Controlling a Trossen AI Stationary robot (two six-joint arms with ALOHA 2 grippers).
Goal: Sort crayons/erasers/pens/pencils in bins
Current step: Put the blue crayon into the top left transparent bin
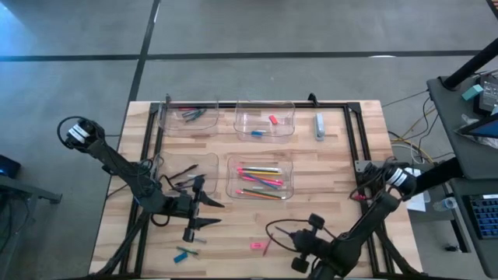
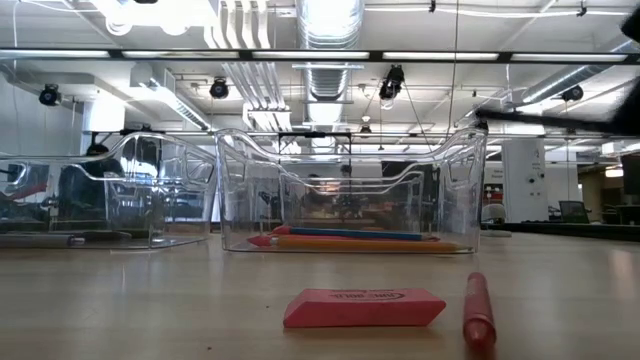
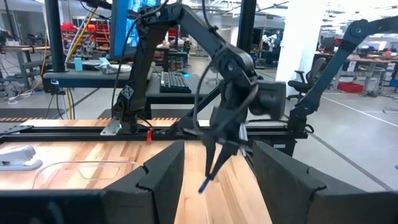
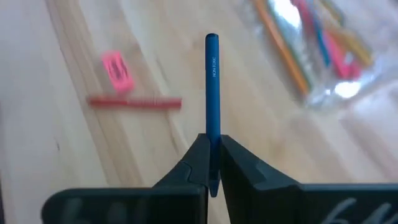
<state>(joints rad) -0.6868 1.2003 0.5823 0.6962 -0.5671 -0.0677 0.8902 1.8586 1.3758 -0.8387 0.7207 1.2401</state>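
Right wrist view: right gripper (image 4: pixel 211 163) clamped on blue crayon (image 4: pixel 212 87) — lifted clear, near pencil bin (image 4: pixel 323 56), likely for carrying to its bin. Pink eraser (image 4: pixel 117 68), red crayon (image 4: pixel 134 102) unsorted nearby. Left gripper (image 1: pixel 204 213) part-open, empty — waiting.

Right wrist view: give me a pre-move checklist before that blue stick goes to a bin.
1. Right gripper jaws shut on the blue stick: ok.
2. Stick in line with the jaws, not skewed: ok.
3. Stick's kind, crayon or pencil: crayon.
4. Pencil bin has room: ok.
5. Left gripper off to the left, jaws open, holding nothing: ok.
6. Pink eraser and red crayon sorted: not ok, both lie on the table.
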